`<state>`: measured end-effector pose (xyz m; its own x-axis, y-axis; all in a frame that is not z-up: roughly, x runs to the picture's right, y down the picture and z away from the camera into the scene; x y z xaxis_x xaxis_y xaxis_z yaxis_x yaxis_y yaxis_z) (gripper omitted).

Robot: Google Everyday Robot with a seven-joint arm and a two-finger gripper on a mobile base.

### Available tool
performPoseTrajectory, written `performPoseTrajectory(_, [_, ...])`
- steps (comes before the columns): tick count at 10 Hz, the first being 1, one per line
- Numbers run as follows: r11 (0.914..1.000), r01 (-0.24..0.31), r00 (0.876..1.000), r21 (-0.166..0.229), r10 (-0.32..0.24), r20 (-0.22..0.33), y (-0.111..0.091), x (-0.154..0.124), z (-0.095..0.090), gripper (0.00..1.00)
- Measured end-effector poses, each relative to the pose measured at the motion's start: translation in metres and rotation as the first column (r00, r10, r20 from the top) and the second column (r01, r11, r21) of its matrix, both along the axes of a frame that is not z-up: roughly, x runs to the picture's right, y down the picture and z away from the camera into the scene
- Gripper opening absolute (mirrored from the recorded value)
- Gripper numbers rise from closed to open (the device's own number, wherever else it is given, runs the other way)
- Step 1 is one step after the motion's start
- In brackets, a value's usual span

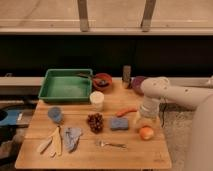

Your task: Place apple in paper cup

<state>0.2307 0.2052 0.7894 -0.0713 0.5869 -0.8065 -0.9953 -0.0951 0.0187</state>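
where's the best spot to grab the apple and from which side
Likely straight from above, closing across the widest middle of the apple. It is round and sits on the table near the right edge, its top free. The gripper hangs open just over it; the blue pad to its left lies apart, leaving room for a finger.

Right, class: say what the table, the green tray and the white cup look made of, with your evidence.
Table: wood, pale planks with visible seams. Green tray: probably plastic, uniform colour, moulded rim. Cup: likely paper, matte cream wall. The tool hangs just above the apple.
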Motion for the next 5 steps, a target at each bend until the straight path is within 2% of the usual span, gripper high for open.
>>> performPoseTrajectory(5, [0.9978,-0.035,0.999,-0.056,0.035,-0.001,0.022,0.002,0.004,0.70])
